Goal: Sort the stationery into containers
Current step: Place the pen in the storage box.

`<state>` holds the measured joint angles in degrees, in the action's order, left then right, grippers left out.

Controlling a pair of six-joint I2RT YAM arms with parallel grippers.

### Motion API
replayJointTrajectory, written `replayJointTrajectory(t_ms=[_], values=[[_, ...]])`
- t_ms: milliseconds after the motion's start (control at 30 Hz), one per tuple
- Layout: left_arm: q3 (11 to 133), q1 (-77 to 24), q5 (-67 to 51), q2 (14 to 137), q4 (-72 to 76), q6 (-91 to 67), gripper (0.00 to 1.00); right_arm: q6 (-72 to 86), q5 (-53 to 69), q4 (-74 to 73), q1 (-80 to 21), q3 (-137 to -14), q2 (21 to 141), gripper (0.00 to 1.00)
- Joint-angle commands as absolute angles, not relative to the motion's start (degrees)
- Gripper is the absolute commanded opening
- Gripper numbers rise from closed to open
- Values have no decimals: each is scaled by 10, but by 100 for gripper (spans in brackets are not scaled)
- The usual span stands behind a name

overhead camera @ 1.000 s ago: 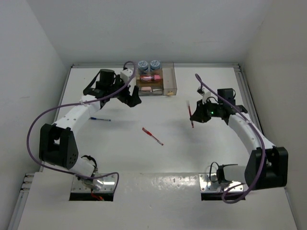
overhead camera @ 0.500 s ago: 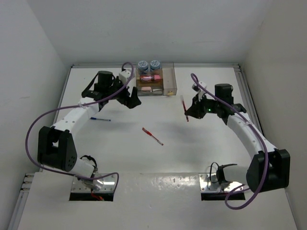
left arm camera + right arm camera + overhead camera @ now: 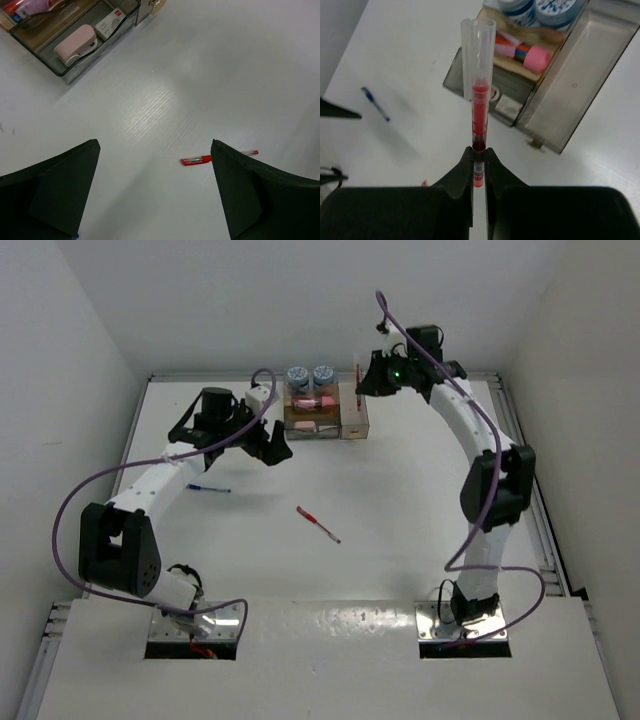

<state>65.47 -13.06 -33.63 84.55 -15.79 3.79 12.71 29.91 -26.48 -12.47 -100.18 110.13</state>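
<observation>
Red translucent plastic under a clear tubular cap is forming the held red pen [image 3: 479, 107]. It is standing upright in the right end effector [image 3: 479, 152], whose matte black jaws are pinching the lower barrel with almost no gap. The pen is hanging above the organiser [image 3: 354, 432], over the far end of its narrow section [image 3: 580, 75], and is not touching it.

The right wrist view is showing the smooth pale grey floor of that section through grey-clear walls. In the wide section it is showing two round patterned rolls [image 3: 555, 10] and a chunky pink piece [image 3: 536, 57]. A thin blue pen [image 3: 375, 104] is lying on the white worktop [image 3: 420, 510], well to the left.

The left end effector [image 3: 154, 145] is hovering over the worktop just near-left of the organiser, with its fingers spread wide and gripping nothing. The left wrist view is showing a rounded pink-and-white eraser [image 3: 75, 44] lying in the near compartment of the organiser. Only this view is also showing the fine ribbed sheen of the worktop. A loose red pen [image 3: 210, 158] is lying flat mid-worktop, well apart from both arms.

One second ago the right end effector was carrying its pen over the right-middle of the worktop; it is now reaching far, at the organiser. The left arm and both loose pens are keeping their places.
</observation>
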Motion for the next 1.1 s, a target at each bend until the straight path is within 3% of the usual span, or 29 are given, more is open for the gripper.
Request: replayJointTrajectory(t_ms=[0, 433, 1067], values=[[672, -120, -351, 845, -146, 38, 100, 192, 248, -323, -124, -1111, 1183, 0], [672, -111, -361, 860, -137, 30, 100, 181, 167, -260, -124, -1196, 1305, 0], [629, -108, -352, 841, -115, 13, 100, 187, 152, -194, -137, -1188, 1375, 3]])
